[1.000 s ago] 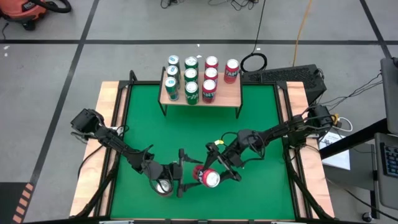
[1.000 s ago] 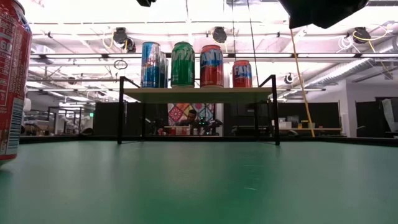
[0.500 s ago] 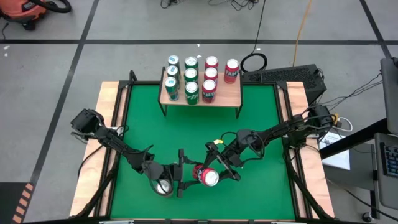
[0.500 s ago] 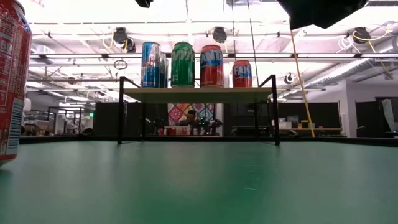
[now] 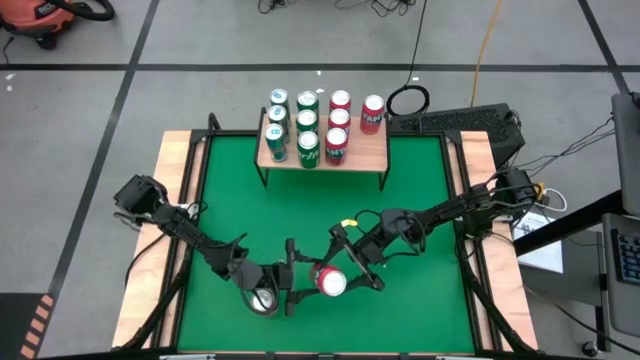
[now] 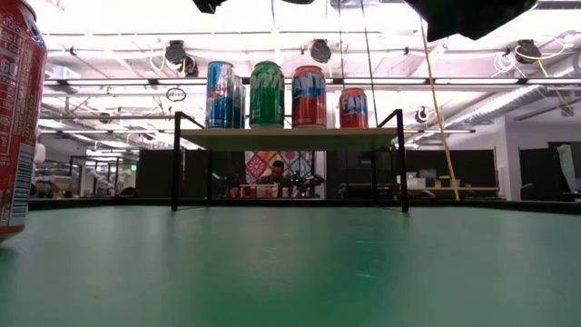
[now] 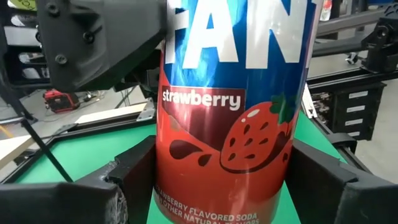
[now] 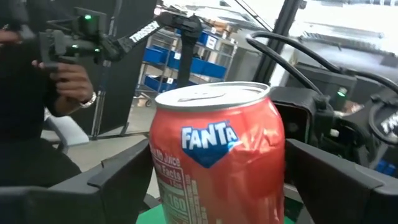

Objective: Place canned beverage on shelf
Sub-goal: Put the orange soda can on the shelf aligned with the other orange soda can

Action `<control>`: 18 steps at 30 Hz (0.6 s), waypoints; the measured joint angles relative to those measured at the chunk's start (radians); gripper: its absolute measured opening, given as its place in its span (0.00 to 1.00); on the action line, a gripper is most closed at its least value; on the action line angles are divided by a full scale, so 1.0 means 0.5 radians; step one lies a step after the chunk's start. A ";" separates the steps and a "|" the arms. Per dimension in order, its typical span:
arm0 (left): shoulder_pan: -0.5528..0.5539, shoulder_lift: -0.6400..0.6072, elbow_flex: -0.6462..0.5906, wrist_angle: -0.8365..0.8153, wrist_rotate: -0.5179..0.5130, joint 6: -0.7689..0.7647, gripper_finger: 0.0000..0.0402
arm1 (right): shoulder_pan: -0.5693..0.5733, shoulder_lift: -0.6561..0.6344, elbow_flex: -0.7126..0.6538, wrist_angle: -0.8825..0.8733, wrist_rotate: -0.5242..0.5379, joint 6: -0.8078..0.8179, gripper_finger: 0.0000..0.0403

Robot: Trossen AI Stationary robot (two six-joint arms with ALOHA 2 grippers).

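Left end effector (image 7: 227, 193) clamps the can (image 5: 331, 283) (strawberry Fanta); right end effector (image 8: 217, 186) spread.

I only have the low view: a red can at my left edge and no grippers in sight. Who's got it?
Observer: Nobody, it stands on the table. The left gripper is shut on another can, with a finger on each side.
Operator: And the right one?
Observer: The right gripper is at the same can, coming from the opposite side.
Operator: I count four cans on the shelf. Correct?
Observer: No, there are ten shelf cans: three columns of three, plus a lone can on the right.
Operator: Any room left?
Observer: Yes, the shelf is bare on its right side, in front of the lone can.
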 joint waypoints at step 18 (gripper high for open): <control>-0.144 0.000 0.000 0.031 -0.492 -0.011 0.70 | 0.151 -0.151 -0.003 -0.452 0.754 0.355 0.88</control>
